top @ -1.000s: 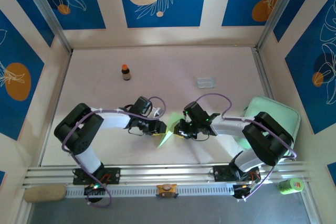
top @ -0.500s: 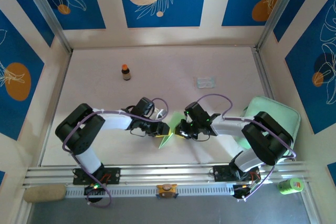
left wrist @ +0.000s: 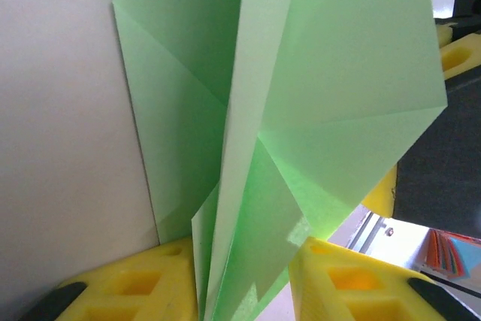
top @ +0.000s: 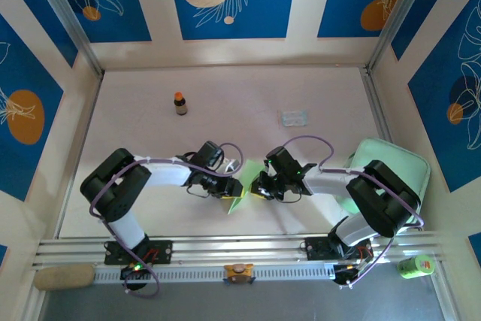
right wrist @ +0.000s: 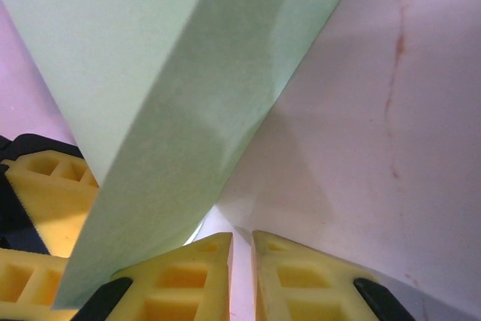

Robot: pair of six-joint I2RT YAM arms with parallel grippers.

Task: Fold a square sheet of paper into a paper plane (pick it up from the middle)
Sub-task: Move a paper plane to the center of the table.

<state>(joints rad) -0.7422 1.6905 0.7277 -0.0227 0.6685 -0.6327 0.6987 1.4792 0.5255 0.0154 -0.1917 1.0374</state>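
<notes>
Now the left gripper [left wrist: 244,272] is part open around the folded paper [left wrist: 301,73] at its lower end, with creased layers fanning upward. It has slid a little toward the right gripper [right wrist: 242,261], which is narrowed to a slit at the paper's other side; I cannot tell whether it is pinching a layer. The paper is standing squeezed between the two, close to the worktop's [top: 301,95] near edge and midway along it, so the centre fold is probably being closed.
</notes>
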